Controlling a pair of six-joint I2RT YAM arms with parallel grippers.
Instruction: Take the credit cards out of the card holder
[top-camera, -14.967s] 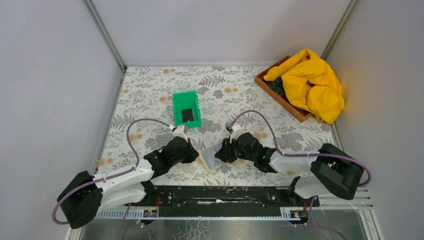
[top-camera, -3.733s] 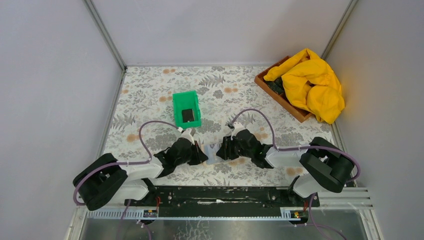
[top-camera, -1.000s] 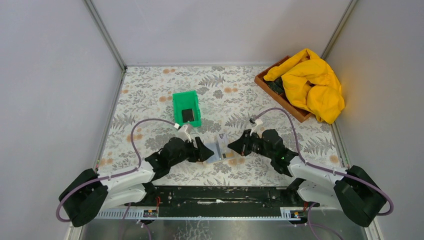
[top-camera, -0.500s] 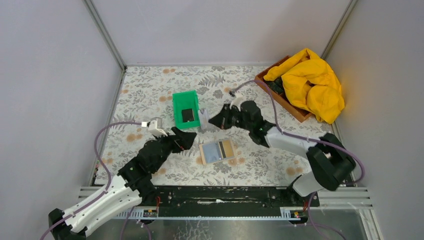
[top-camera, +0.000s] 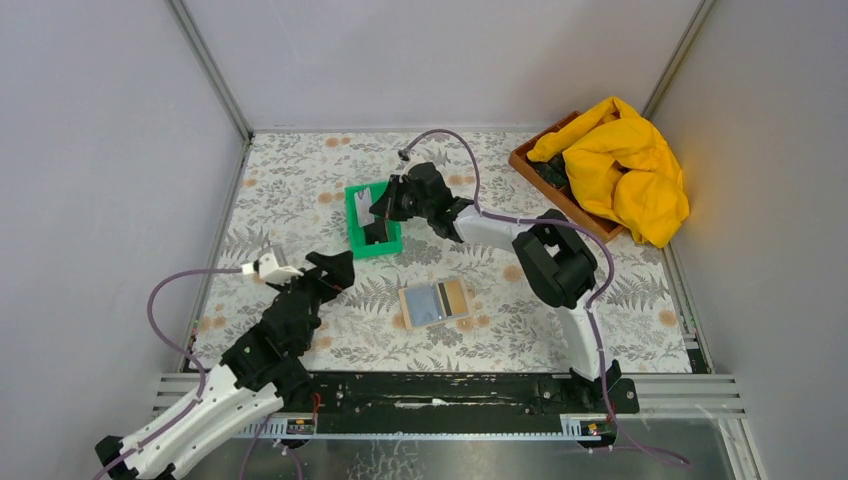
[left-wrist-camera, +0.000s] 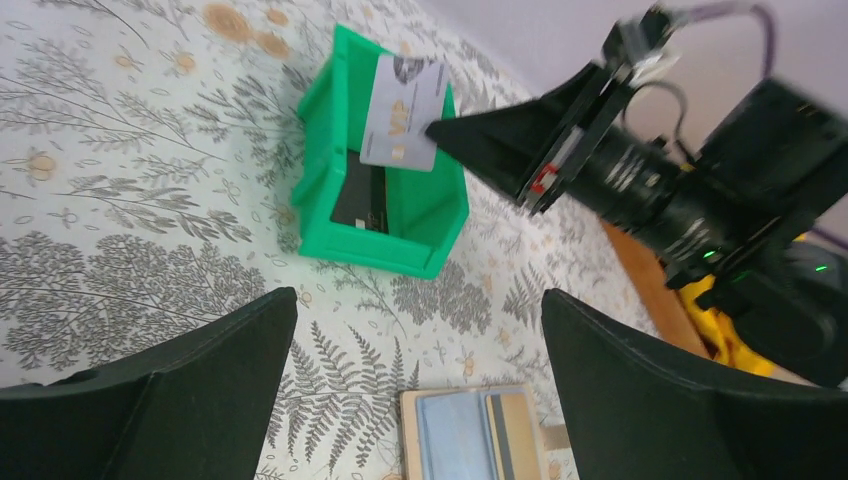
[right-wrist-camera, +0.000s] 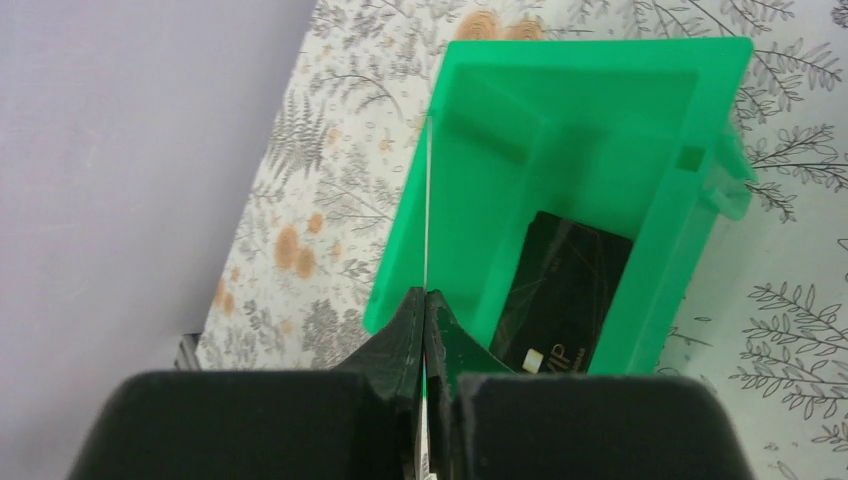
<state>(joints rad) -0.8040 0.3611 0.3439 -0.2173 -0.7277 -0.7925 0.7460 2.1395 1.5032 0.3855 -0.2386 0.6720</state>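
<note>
The card holder (top-camera: 435, 303) lies open on the flowered cloth, blue-grey lining up, with a tan striped credit card (top-camera: 453, 297) in its right panel. Over the green bin (top-camera: 352, 205), my right gripper (top-camera: 387, 204) is shut on a greyish credit card (left-wrist-camera: 403, 112), which the right wrist view shows edge-on (right-wrist-camera: 427, 200). A black credit card (right-wrist-camera: 565, 295) lies flat inside the bin (right-wrist-camera: 590, 45). My left gripper (top-camera: 337, 268) is open and holds nothing, left of the holder (left-wrist-camera: 450, 435) and near the bin (left-wrist-camera: 385, 215). Between its fingers (left-wrist-camera: 150, 400) show the cloth and part of the holder.
A wooden tray (top-camera: 560, 192) with a yellow cloth (top-camera: 625, 165) heaped on it sits at the back right. Grey walls close the table at the left, back and right. The right arm stretches from the near right across to the bin.
The right gripper has carried the greyish card from the holder to over the green bin. The left gripper has opened wide, let go of the holder and drawn back to the left.
</note>
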